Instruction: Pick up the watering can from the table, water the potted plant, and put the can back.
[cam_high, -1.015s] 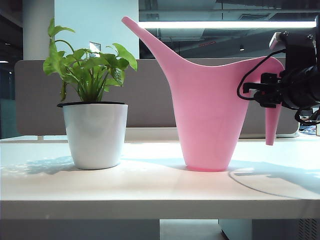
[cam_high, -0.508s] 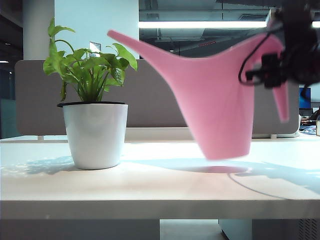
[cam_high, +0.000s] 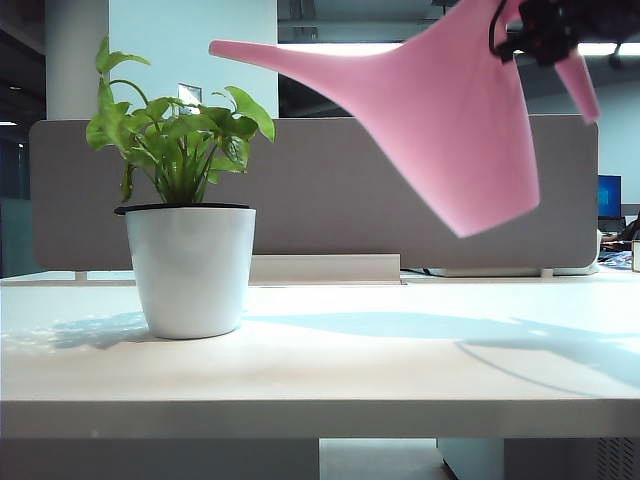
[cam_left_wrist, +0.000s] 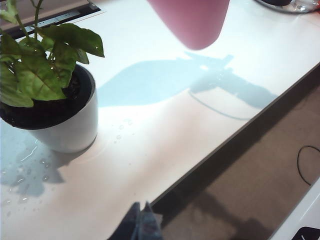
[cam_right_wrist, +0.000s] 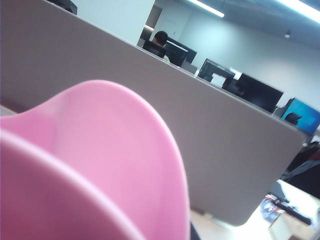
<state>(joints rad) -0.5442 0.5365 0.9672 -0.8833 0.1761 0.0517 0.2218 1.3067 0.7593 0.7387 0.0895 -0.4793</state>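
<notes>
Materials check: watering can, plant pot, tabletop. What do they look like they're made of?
Watering can: likely plastic, smooth matte pink, seamless one-piece shape, held up at its handle by the right gripper.
Pot: white, glossy, with soft reflections; plastic or glazed ceramic, can't tell.
Table: white, smooth, probably laminate, semi-gloss; water droplets bead on it.

one watering can, one potted plant, one table, one partition panel.
</notes>
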